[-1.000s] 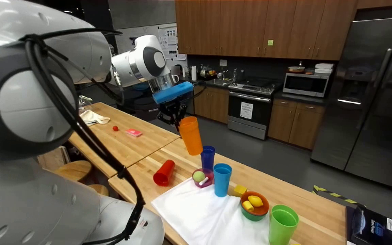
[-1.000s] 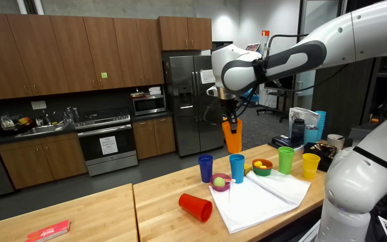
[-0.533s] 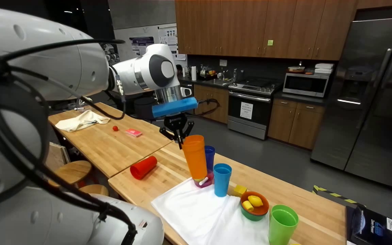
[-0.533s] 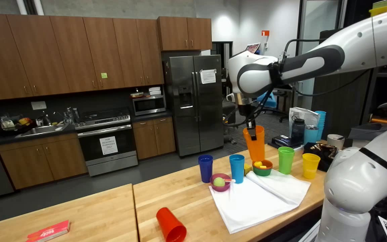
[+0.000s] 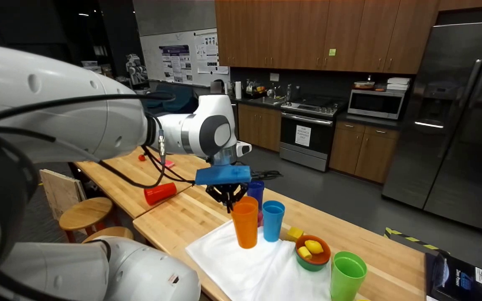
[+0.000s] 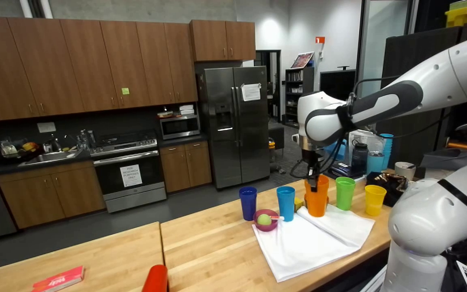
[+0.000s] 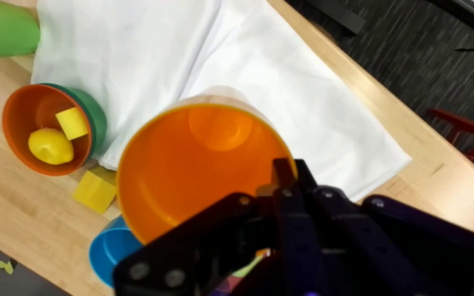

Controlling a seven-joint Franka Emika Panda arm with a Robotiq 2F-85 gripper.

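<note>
End effector [image 5: 230,208] downward, orange cup [image 5: 245,225] in grip

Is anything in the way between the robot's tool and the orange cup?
No, nothing visible stands between them: the tool is gripping the orange cup at its rim. The light-blue cup is close by and the white cloth lies below, but neither is in between.

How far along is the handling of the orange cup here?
Not done yet: the gripper has the orange cup, pinched at its rim. In hand: the cup hangs above the white cloth. Left, presumably: setting it down and letting go, since the gripper is shut on it.
</note>
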